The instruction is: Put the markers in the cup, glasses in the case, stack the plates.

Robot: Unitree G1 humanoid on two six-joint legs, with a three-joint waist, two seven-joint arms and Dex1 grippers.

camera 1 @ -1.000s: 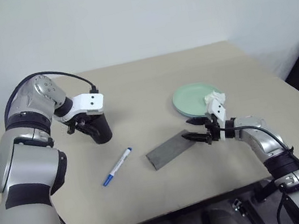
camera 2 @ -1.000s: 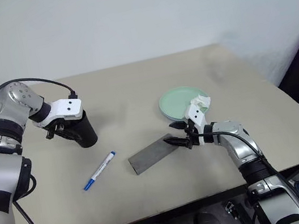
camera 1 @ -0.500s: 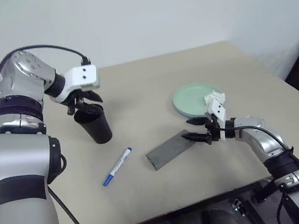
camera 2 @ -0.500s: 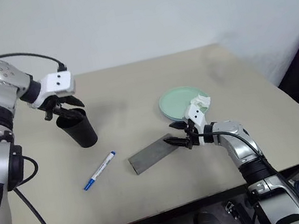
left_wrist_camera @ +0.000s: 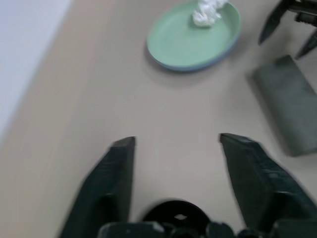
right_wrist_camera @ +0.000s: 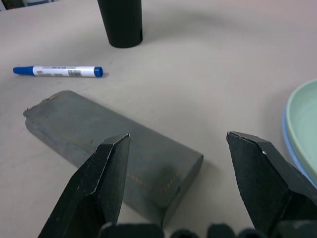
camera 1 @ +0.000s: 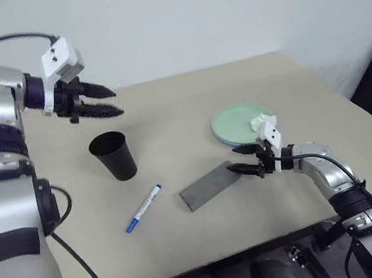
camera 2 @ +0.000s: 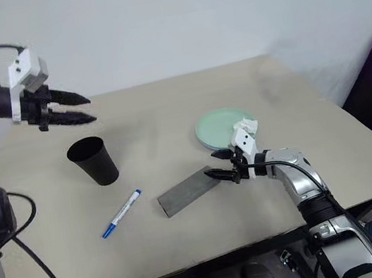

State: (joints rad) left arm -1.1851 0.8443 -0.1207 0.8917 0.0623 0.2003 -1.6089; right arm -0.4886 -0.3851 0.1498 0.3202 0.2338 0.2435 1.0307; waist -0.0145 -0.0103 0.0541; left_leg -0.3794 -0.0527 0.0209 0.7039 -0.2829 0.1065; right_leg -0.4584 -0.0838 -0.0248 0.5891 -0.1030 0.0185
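Two stacked round plates [camera 1: 237, 123], mint green over light blue, hold crumpled white paper [left_wrist_camera: 208, 11]. The grey oblong case [camera 1: 207, 186] lies closed; the right gripper [camera 1: 244, 160] hovers at its end, fingers spread, empty. The left gripper [camera 1: 105, 101], parted and empty, hangs above the upright, tapered black cup [camera 1: 114, 155]. A blue-capped marker [camera 1: 144, 207] lies nearby.

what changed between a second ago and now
The left gripper let go of the cup, opened, and rose up and away from it. The cup still stands upright on the table. The right gripper stayed open by the end of the case. The marker, the case and the stacked plates with the crumpled paper did not move.
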